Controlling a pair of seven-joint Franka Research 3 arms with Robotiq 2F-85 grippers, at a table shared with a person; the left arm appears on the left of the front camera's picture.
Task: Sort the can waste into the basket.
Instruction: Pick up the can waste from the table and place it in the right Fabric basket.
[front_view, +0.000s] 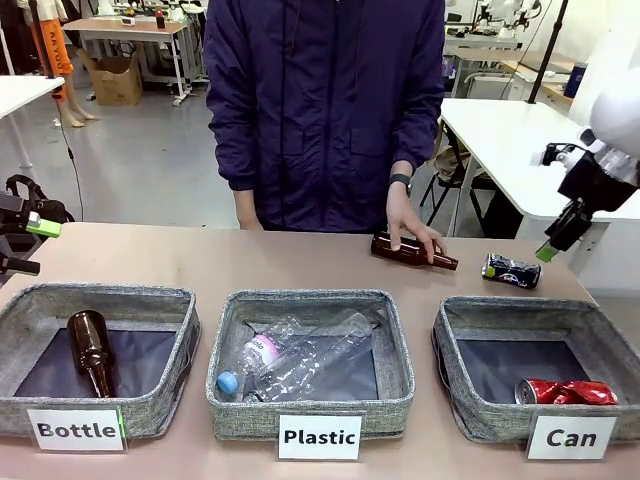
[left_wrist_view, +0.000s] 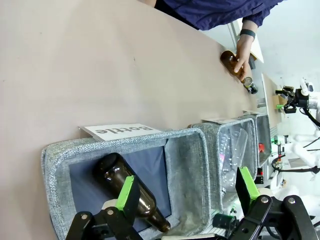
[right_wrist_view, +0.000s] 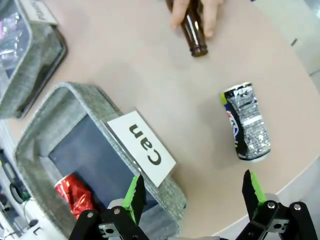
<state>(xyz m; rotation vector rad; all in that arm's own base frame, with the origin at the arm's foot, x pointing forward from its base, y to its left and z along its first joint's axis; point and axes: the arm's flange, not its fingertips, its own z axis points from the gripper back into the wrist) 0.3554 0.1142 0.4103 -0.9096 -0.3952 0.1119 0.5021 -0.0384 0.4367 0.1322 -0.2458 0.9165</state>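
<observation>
At the lower right, the "Can" basket (front_view: 448, 345) holds the crushed red can (front_view: 566, 392), its lower side hidden by the front wall. The dark crushed can (front_view: 511, 270) lies on the counter (front_view: 250, 260) just behind the basket; the right wrist view shows its print. The right claw (right_wrist_view: 194, 189) and the left claw (left_wrist_view: 186, 184) both gape, empty.

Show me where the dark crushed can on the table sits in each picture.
Front view: dark can, far right, beyond the Can basket.
Left wrist view: tiny dark shape, upper right.
Right wrist view: right of centre.
Shared landmark: the brown bottle under the person's hand, beside it.
</observation>
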